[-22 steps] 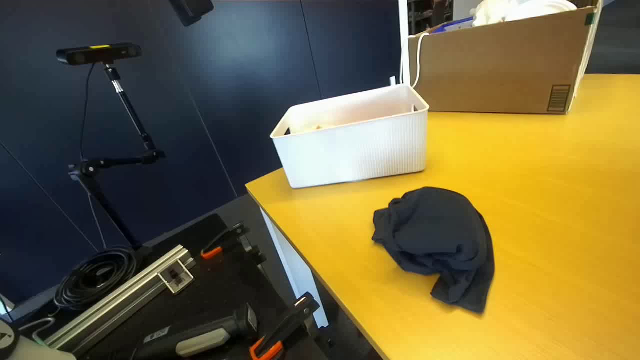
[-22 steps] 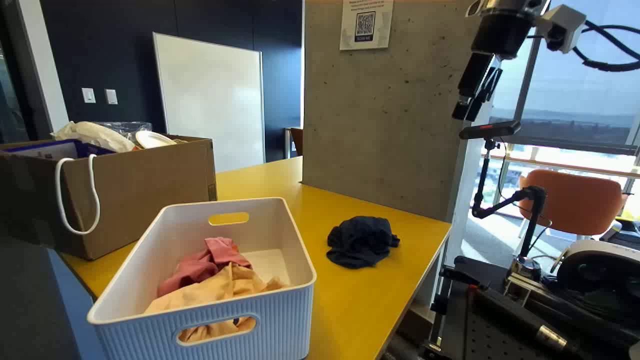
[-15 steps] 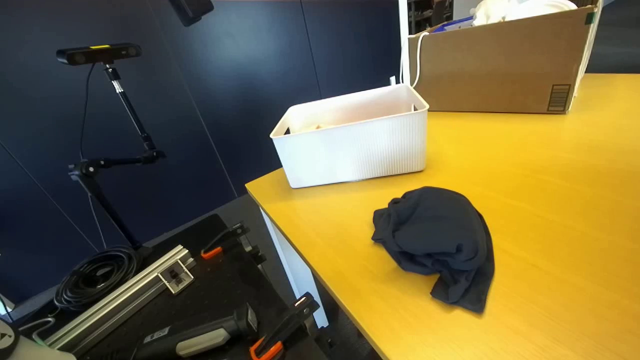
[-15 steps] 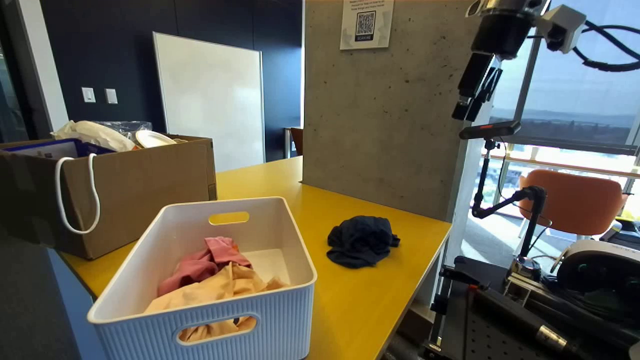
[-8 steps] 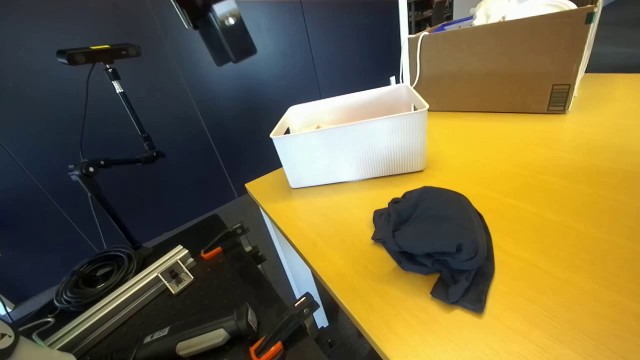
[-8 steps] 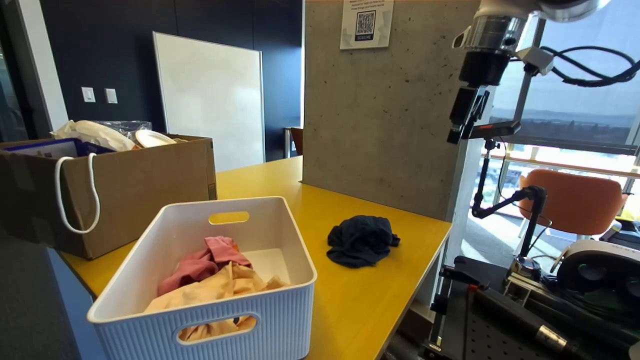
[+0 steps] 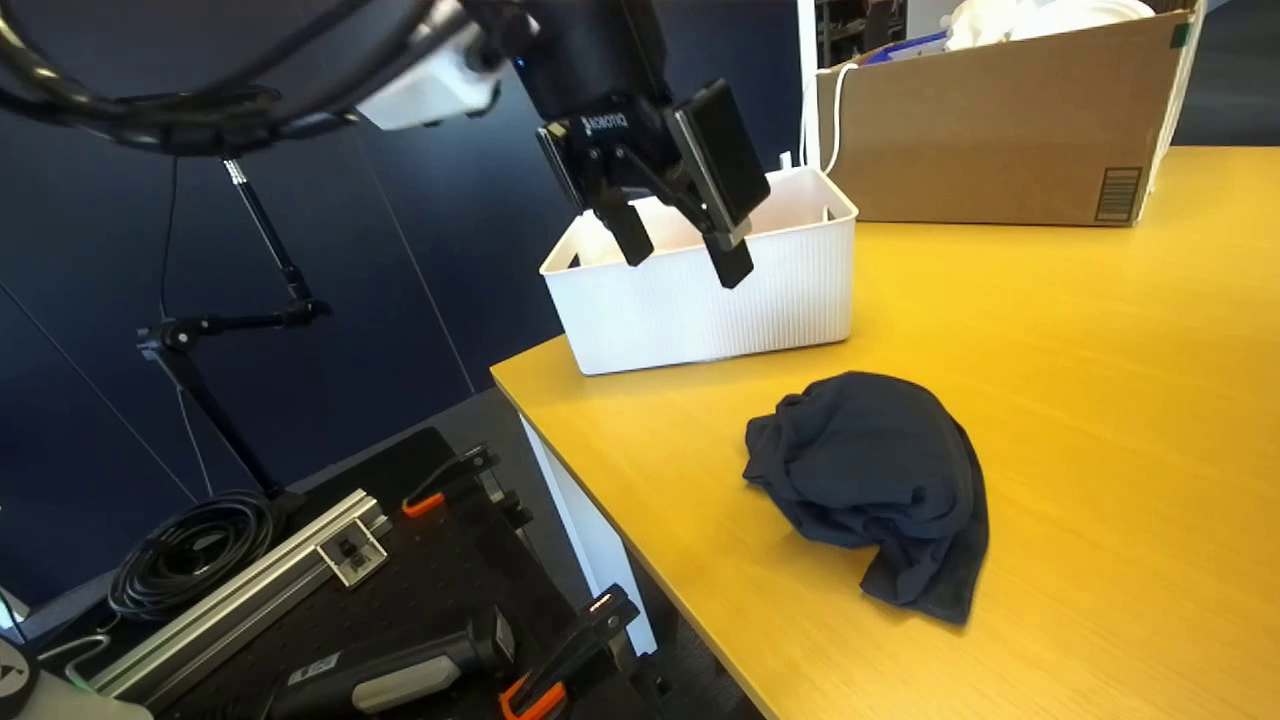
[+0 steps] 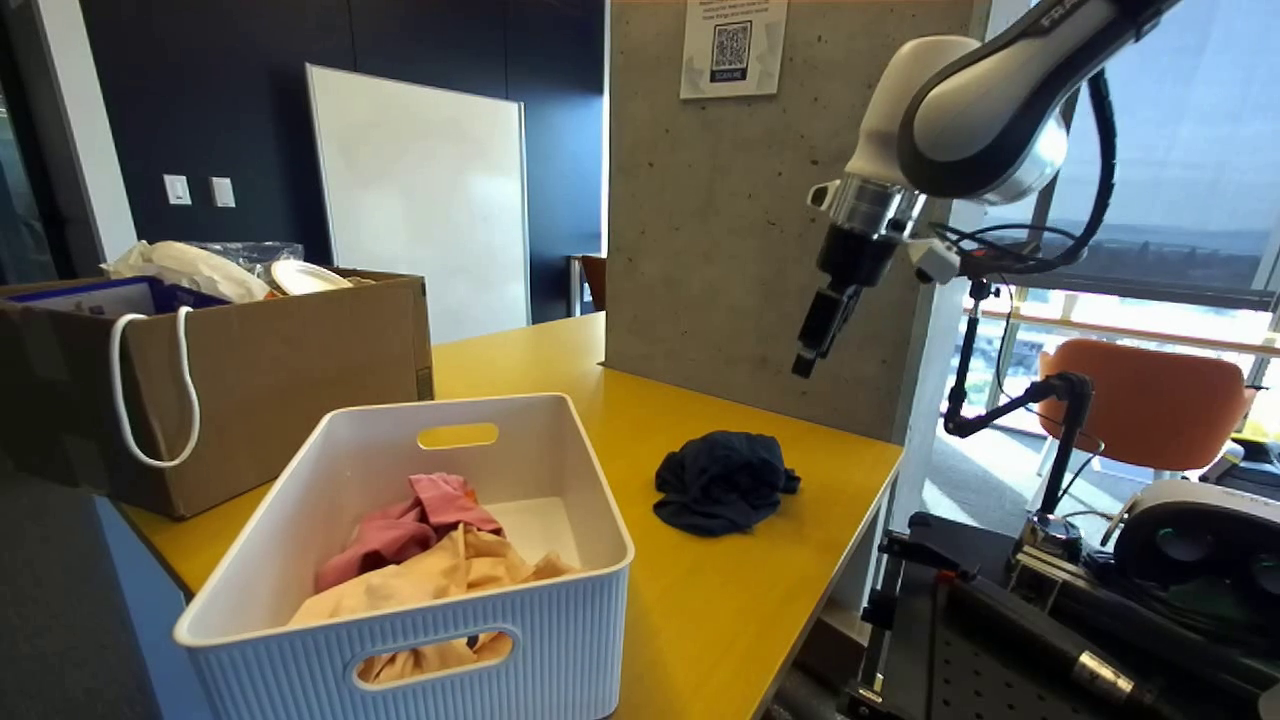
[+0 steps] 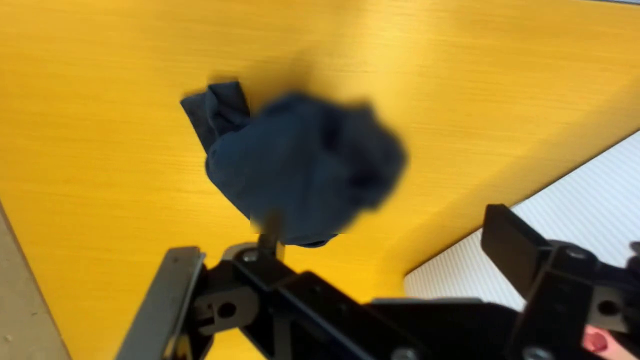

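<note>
My gripper (image 7: 686, 258) is open and empty, held in the air above the yellow table (image 7: 1090, 400). In an exterior view it appears in front of the white bin (image 7: 720, 300). Nearest below it is a crumpled dark navy cloth (image 7: 870, 470), lying in a heap on the table and untouched. The gripper also shows above and beyond the cloth (image 8: 722, 482) in an exterior view (image 8: 803, 365). In the wrist view the cloth (image 9: 300, 165) is partly blurred, and the fingers stand wide apart (image 9: 387, 230).
The white bin (image 8: 600, 520) holds a pink cloth (image 8: 400, 535) and a light orange cloth (image 8: 430, 580). A cardboard box (image 8: 300, 350) with assorted items stands beside it. A concrete pillar (image 8: 770, 250) rises at the table. A black cart (image 7: 440, 560) carries tools and a camera stand.
The arm has come down into view and moved over the table, towards the cloth and bin. The gripper is lower than before. The cloth, bin and box have not moved.
</note>
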